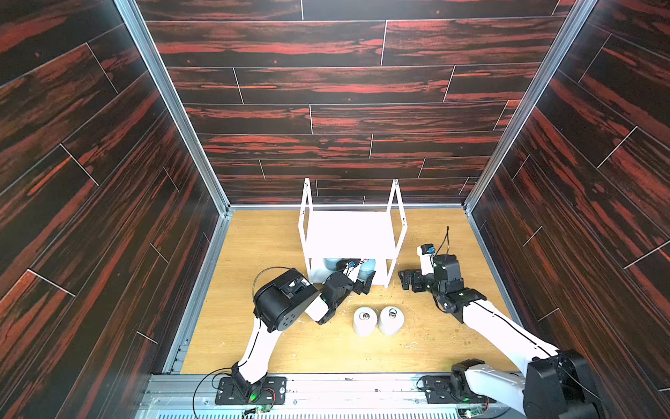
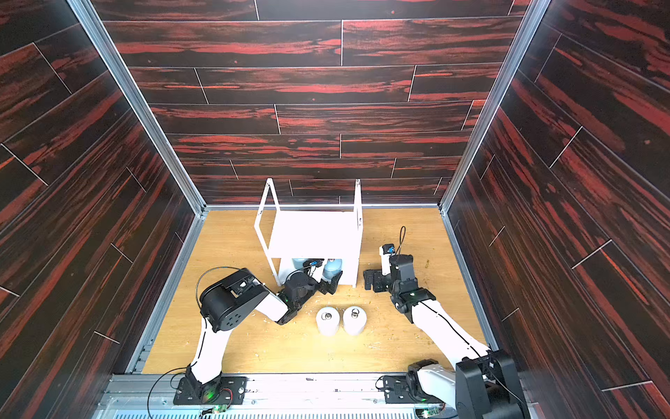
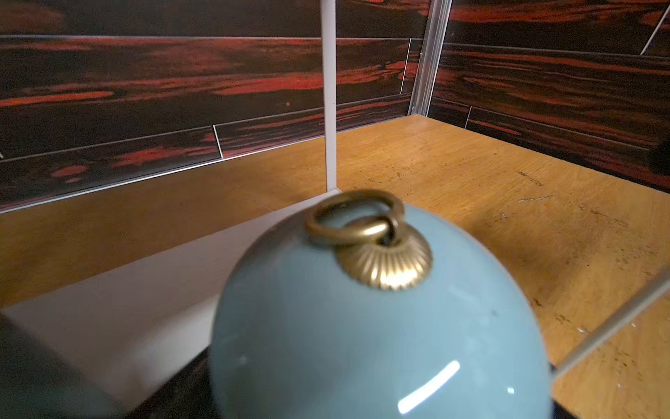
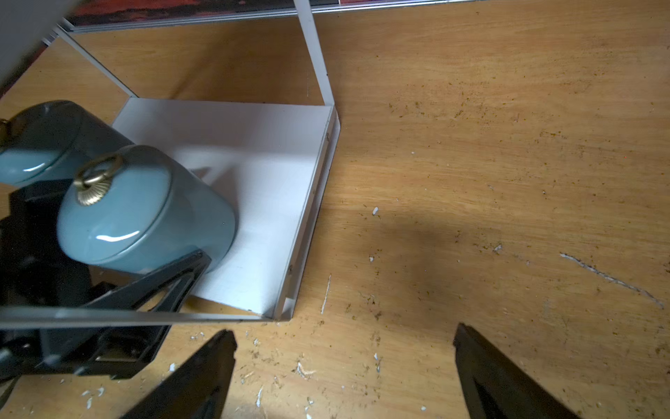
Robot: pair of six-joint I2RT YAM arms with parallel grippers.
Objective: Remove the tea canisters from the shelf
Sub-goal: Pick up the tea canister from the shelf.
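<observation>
Spreading the left gripper [image 1: 357,275], released, around a light blue canister [image 4: 145,210] on the shelf [image 1: 350,232]'s lower board; second blue canister [image 4: 47,141] at its 9 o'clock, half hidden beneath the shelf's top. Hanging the right gripper [image 4: 342,333], spread and empty, at the shelf's 3 o'clock.

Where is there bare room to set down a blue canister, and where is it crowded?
Free: table between the white canisters and the right arm. Crowded: the shelf's lower tier, with both blue canisters and the left gripper.
</observation>
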